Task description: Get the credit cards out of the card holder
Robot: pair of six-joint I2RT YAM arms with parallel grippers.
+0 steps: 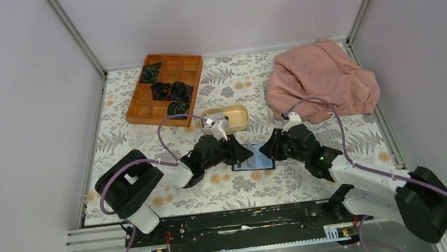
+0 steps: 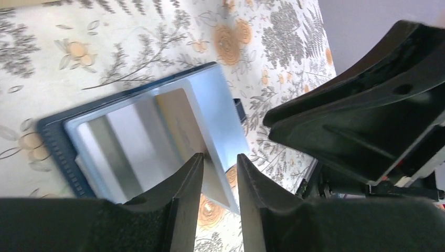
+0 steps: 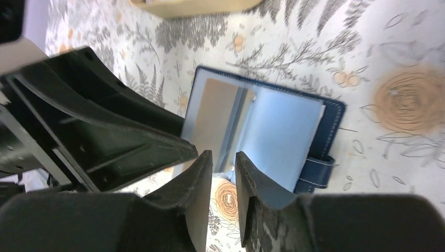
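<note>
- Card holder [image 1: 252,157] lies open and flat on the counter [image 1: 248,84], just on the near side of the beige dish [image 1: 226,118]. Pale credit cards [image 2: 131,134] sit in its light-blue pockets.
- Cards look thin, stiff, slick and light, so pinch an exposed edge. The holder will likely slide unless pinned.
- Left gripper [image 2: 220,163], near-left of the dish: narrow gap with a raised pale leaf in line. It is not pinched.
- Right gripper [image 3: 224,168], near-right of the dish: slightly parted, grasping nothing.

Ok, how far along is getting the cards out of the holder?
Done: the card holder lies open on the cloth. In hand: both hands are at it, the left hand open astride a raised pale leaf, the right hand open at its edge. Left: some pale cards already lie loose in the beige dish, so only the cards still in the holder have yet to come out.
</note>
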